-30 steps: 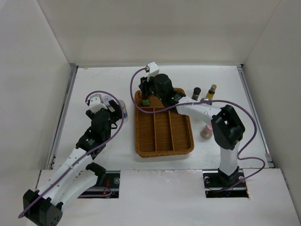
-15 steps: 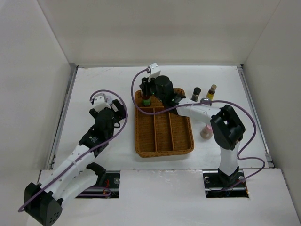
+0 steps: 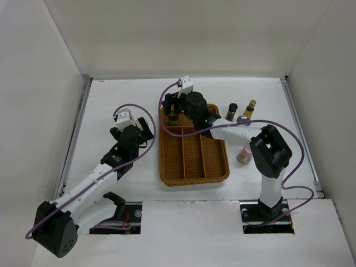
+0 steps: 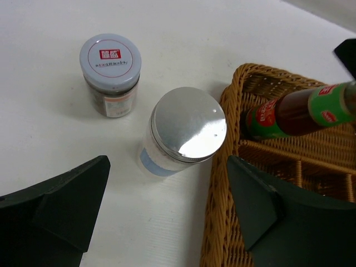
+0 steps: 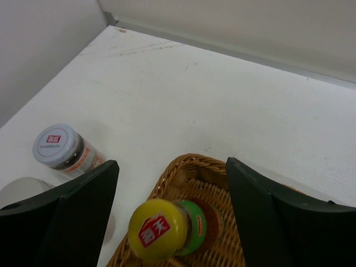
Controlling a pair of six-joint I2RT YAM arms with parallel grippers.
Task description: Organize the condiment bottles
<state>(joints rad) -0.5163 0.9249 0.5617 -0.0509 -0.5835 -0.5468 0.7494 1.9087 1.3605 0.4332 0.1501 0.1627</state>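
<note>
A brown sauce bottle with a green label and yellow cap [image 5: 158,231] stands in the far left corner of the wicker tray [image 5: 194,167]. My right gripper [image 5: 172,217] is open above it, with fingers wide on either side and not touching. It also shows in the top view [image 3: 174,105]. My left gripper [image 4: 167,211] is open and empty, well above the table beside the tray's left rim [image 4: 219,167]. Just beyond it stand a silver-lidded shaker [image 4: 186,130] and a white-lidded jar [image 4: 110,75]. In the top view the left gripper [image 3: 143,127] hides both.
Right of the tray [image 3: 194,178] stand a dark-capped bottle [image 3: 232,110], a yellow-capped bottle [image 3: 250,108] and a pink bottle [image 3: 243,155]. The tray has three long compartments. White walls enclose the table on three sides.
My left arm has come down slightly, and its gripper is still next to the tray's left edge over the two jars. My right gripper has stayed in place above the sauce bottle.
</note>
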